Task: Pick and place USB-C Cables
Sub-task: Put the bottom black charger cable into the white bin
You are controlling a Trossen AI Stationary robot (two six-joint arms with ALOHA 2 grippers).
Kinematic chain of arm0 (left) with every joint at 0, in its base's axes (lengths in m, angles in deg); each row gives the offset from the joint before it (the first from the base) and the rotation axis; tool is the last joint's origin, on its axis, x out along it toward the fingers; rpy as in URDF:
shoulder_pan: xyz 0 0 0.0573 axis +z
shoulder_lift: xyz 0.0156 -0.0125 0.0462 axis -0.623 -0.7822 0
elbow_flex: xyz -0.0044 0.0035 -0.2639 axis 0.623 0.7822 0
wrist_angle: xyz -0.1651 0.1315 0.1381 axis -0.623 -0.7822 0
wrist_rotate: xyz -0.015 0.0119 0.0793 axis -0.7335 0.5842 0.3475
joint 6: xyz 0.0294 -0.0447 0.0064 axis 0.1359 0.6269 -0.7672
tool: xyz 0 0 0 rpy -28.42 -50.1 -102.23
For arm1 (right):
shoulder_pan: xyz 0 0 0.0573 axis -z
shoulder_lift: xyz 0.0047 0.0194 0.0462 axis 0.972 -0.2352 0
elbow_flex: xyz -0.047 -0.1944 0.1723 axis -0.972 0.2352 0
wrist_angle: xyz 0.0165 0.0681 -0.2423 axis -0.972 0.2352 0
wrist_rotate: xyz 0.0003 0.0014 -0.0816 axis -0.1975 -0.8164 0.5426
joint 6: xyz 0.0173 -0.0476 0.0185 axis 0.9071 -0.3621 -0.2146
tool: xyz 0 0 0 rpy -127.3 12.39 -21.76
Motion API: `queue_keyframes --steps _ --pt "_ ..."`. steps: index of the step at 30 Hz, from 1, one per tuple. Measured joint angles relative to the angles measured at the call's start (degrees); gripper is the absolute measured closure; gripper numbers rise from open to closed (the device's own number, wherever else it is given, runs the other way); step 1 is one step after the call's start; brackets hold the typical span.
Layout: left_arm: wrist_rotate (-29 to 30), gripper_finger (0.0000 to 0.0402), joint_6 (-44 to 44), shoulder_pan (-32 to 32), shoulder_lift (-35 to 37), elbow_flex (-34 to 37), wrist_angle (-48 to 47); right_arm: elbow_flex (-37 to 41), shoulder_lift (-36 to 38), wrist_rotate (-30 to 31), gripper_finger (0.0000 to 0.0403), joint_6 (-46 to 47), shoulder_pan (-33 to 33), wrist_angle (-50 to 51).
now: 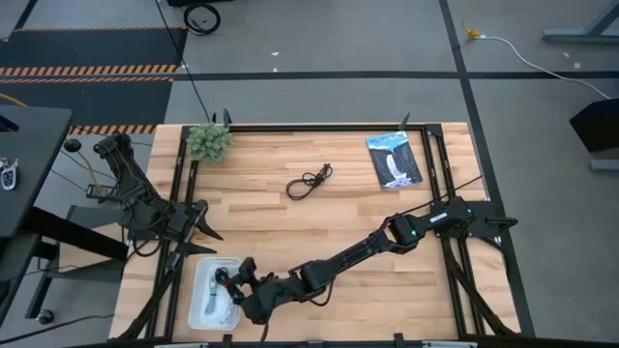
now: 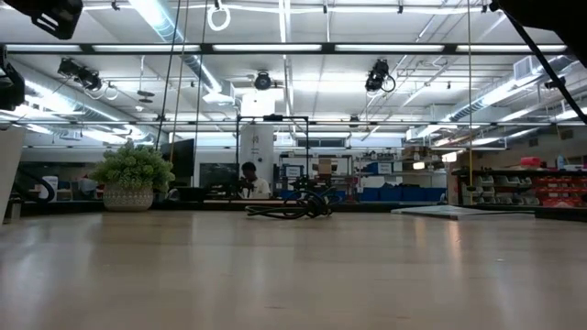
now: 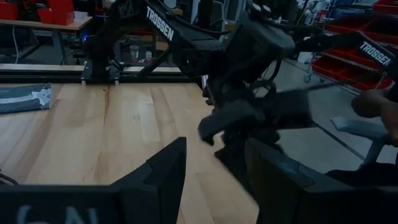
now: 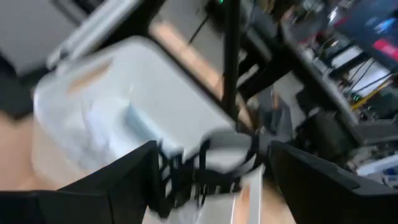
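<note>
The right gripper (image 1: 229, 282) is hovering over the white tray (image 1: 205, 307), jaws clamping a black USB-C cable (image 4: 205, 171). Another black cable (image 1: 309, 181) is lying mid-tabletop (image 1: 290, 227), near the packet (image 1: 395, 159). The left gripper (image 1: 208, 220) is waiting beside the tray, jaws parted.

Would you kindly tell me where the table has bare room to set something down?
Bare wood lies between the black cable and the right arm, and right of the plant. It is crowded at the white bin, where the right gripper hangs.
</note>
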Motion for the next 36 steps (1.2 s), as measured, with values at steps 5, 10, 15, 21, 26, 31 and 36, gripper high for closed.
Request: queue_keyframes --steps 5,10,15,21,26,31,36 --pt "0.0 0.0230 0.0 0.0 0.0 0.0 -0.4 0.0 0.0 -7.0 0.0067 2.4 -0.6 -5.8" --pt "0.0 0.0230 0.0 0.0 0.0 0.0 -0.4 -0.1 0.0 -13.2 0.0062 7.3 -1.2 -14.6" --pt "0.0 0.0230 0.2 0.0 0.0 0.0 -0.4 0.0 0.8 -1.1 0.0068 0.3 -2.1 -9.1" --pt "0.0 0.0230 0.6 0.0 0.0 0.0 -0.8 0.0 2.1 21.5 0.0068 -8.6 -2.8 -3.5" --pt "0.0 0.0230 0.6 0.0 0.0 0.0 -0.8 -0.1 2.1 32.6 0.0068 -7.8 -2.8 4.8" --pt "0.0 0.0230 0.6 0.0 0.0 0.0 -0.8 0.0 2.1 31.8 0.0069 6.6 -3.0 18.0" --pt "0.0 0.0230 0.6 0.0 0.0 0.0 -0.8 0.0 2.1 25.5 0.0069 14.8 -4.2 16.2"
